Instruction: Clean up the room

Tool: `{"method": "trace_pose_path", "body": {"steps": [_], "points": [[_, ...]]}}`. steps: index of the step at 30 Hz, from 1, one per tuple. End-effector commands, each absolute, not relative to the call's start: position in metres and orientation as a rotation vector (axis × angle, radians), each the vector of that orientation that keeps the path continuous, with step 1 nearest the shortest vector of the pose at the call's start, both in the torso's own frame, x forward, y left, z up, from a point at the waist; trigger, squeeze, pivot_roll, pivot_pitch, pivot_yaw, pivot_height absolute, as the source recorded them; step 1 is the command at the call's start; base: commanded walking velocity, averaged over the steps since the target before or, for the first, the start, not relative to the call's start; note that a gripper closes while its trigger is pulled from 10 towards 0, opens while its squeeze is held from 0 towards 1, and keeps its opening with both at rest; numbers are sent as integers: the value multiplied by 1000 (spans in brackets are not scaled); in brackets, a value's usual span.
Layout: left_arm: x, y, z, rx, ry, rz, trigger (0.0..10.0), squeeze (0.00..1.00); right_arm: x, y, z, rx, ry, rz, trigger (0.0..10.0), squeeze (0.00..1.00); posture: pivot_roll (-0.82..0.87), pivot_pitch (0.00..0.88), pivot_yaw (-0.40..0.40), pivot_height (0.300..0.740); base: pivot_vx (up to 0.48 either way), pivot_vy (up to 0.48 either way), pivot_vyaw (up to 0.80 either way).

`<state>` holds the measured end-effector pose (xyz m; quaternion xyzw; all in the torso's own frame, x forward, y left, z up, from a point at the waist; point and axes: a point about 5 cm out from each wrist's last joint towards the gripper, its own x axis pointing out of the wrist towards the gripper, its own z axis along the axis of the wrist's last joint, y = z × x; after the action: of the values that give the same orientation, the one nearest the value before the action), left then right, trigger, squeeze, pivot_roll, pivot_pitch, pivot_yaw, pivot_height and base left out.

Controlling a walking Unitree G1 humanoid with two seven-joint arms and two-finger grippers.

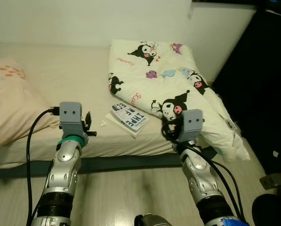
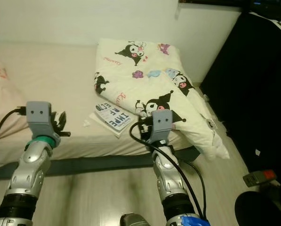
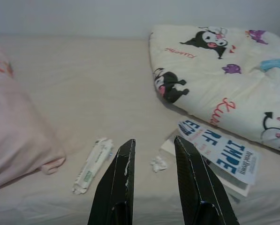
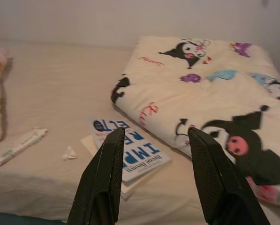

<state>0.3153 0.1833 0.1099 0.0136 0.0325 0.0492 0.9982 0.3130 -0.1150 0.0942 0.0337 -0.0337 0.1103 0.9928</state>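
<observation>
A book with blue lettering lies on the bed near its front edge, beside a folded cartoon-print quilt. A crumpled tissue and a white tube-like packet lie on the sheet to the book's left. My left gripper is held open just in front of the bed's edge, pointing at the tissue. My right gripper is open too, held over the bed's front edge and facing the book and quilt. Both hold nothing.
A pink pillow sits at the bed's left. The quilt hangs off the bed's right corner. A dark cabinet stands at the right, with small objects on the wooden floor.
</observation>
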Motion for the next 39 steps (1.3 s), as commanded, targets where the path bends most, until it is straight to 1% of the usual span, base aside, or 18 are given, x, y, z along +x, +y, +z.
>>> {"method": "trace_pose_path", "body": {"steps": [1, 11, 28, 39], "points": [[313, 182, 104, 36, 85, 94, 10000, 0, 312, -117, 95, 83, -80, 212, 10000, 0, -11, 12, -10, 740, 0, 0, 0], [313, 182, 103, 34, 94, 97, 10000, 0, 311, -117, 96, 70, -85, 220, 10000, 0, -11, 13, -10, 740, 0, 0, 0], [313, 182, 103, 30, 102, 97, 10000, 0, 311, -114, 94, 61, -74, 240, 10000, 0, -11, 12, -11, 740, 0, 0, 781], [314, 181, 103, 41, 99, 90, 10000, 0, 311, -115, 96, 85, -85, 230, 10000, 0, -12, 10, -10, 740, 0, 0, 0]]}}
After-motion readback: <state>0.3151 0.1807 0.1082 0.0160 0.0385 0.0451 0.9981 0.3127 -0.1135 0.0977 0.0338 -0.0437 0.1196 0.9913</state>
